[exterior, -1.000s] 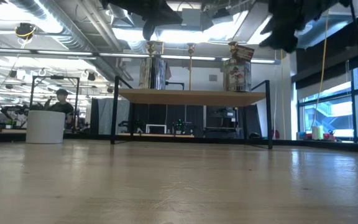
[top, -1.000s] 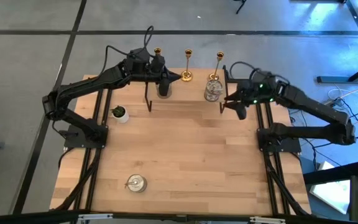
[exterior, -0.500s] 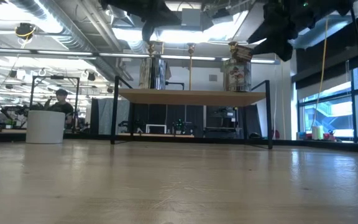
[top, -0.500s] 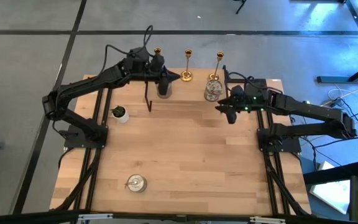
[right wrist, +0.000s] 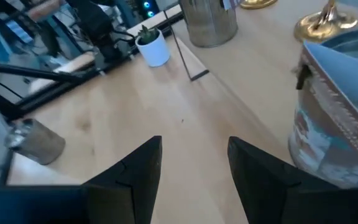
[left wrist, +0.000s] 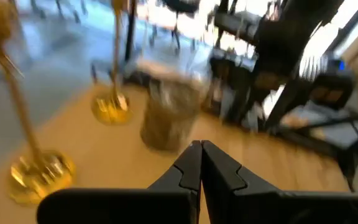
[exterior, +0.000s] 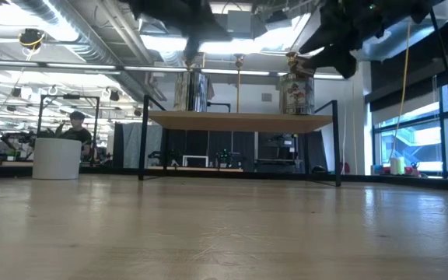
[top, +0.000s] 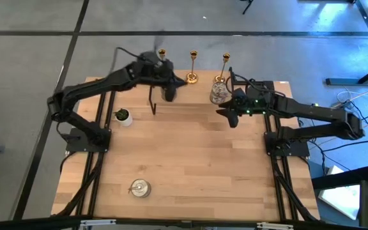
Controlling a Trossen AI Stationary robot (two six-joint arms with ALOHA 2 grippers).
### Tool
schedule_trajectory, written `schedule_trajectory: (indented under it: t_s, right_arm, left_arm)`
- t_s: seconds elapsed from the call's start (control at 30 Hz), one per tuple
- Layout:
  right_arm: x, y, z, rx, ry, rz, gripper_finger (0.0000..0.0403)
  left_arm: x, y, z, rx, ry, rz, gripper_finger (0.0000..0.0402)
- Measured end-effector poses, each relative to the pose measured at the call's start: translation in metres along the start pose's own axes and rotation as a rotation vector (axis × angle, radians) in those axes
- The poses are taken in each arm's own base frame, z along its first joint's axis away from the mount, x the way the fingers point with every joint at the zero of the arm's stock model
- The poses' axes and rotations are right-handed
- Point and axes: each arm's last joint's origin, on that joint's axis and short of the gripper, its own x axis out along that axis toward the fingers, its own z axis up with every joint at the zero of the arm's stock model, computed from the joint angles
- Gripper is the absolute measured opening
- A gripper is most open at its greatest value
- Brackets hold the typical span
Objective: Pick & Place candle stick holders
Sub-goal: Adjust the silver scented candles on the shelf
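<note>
Three gold candle stick holders (top: 161,53) (top: 193,69) (top: 225,61) stand on their round bases along the far side of a raised wooden shelf (top: 197,96). A squat silvery-glass holder (top: 218,93) stands at the shelf's right. Another (left wrist: 169,115) stands at its left, under my left gripper (top: 171,84). That gripper is shut (left wrist: 199,152) and empty, its tips just to the right of this holder. A third silvery holder (top: 139,188) stands on the table near the front left. My right gripper (top: 226,115) is open (right wrist: 192,155) and empty, beside the right silvery holder (right wrist: 340,118).
A tiny white pot with a green plant (top: 122,116) stands on the table at the left, also in the right wrist view (right wrist: 153,46). The shelf's black legs (top: 153,105) stand on the table. Bare wooden table top (top: 197,166) lies between shelf and front edge.
My right gripper has gone toward the table's left, from beside the shelf's right leg to just near-side of the right silvery-glass holder, staying open. My left arm has shifted a little toward the table's right above the shelf and shows blurred.
</note>
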Motion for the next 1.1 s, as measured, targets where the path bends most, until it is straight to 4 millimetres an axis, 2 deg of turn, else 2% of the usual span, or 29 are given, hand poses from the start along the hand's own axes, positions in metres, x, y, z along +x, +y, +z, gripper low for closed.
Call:
schedule_trajectory:
  t_s: [0.1, 0.23, 0.43, 0.57, 0.77, 1.1]
  right_arm:
    - [-0.002, 0.006, 0.000, -0.052, 0.003, -0.047, 0.0188]
    - [-0.005, 0.010, -0.001, -0.074, 0.019, -0.118, 0.0188]
    - [-0.018, 0.010, 0.000, -0.092, 0.058, -0.245, 0.0188]
    - [-0.026, 0.006, 0.000, -0.102, 0.068, -0.371, 0.0185]
    - [-0.029, 0.006, 0.001, -0.086, 0.066, -0.420, 0.0178]
    - [-0.029, 0.005, 0.001, -0.083, 0.064, -0.425, 0.0176]
  left_arm:
    - [0.025, 0.005, -0.016, -0.012, 0.067, -0.013, 0.0002]
    - [0.053, 0.007, -0.026, 0.022, 0.101, -0.046, 0.0002]
    - [0.087, 0.010, -0.020, 0.096, 0.107, -0.060, 0.0002]
    - [0.106, 0.015, -0.017, 0.144, 0.124, 0.023, 0.0002]
    - [0.117, 0.019, -0.023, 0.221, 0.188, 0.068, 0.0002]
    - [0.122, -0.003, -0.028, 0.367, 0.201, 0.083, 0.0002]
